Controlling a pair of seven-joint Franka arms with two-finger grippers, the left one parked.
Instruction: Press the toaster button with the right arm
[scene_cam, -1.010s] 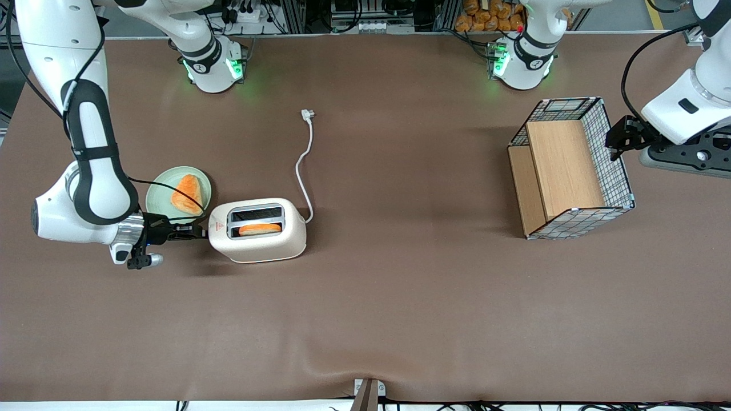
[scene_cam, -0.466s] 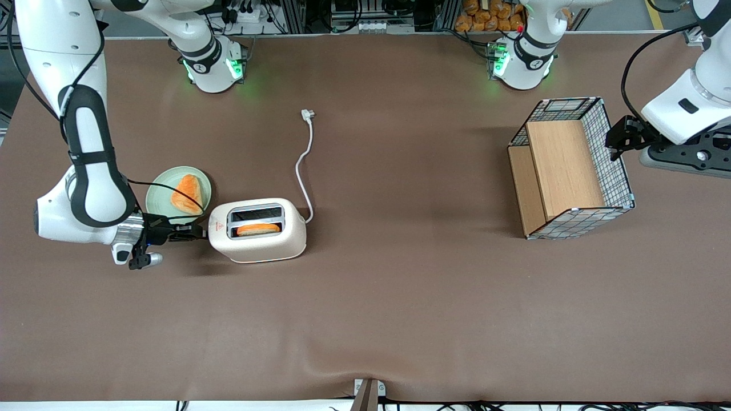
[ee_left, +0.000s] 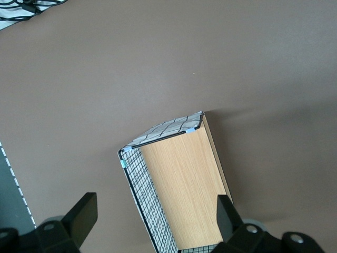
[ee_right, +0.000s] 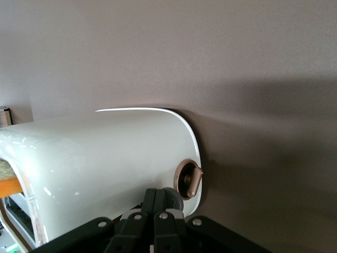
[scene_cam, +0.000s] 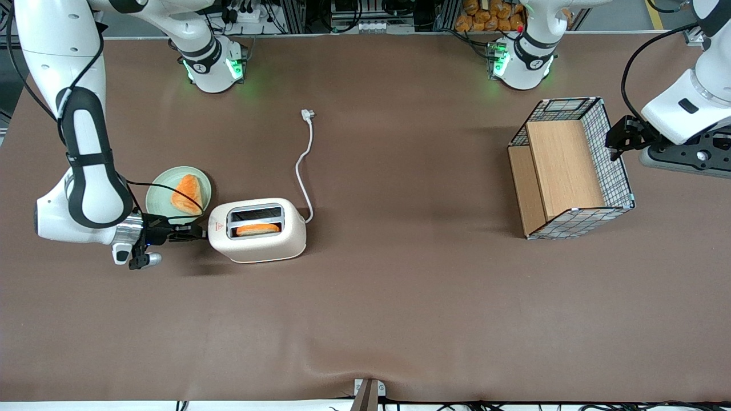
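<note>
The cream-white toaster [scene_cam: 257,231] stands on the brown table with an orange bread slice [scene_cam: 258,229] in the slot nearer the front camera. The right arm [scene_cam: 85,188] reaches in low from the working arm's end. Its gripper [scene_cam: 199,231] is at the toaster's end face. In the right wrist view the gripper [ee_right: 156,195] is shut, and its tips rest against the small grey toaster button [ee_right: 172,198] on the toaster [ee_right: 105,158]. A bronze dial [ee_right: 189,178] sits just past the button.
A pale green plate [scene_cam: 157,200] with an orange bread piece [scene_cam: 187,194] lies farther from the front camera than the gripper, close beside it. The toaster's white cord [scene_cam: 305,160] trails away. A wire basket with wooden boards [scene_cam: 571,168] stands toward the parked arm's end.
The arm's upper links and wrist have shifted slightly outward. The gripper tips stay at the toaster's end face. The toaster has not moved.
</note>
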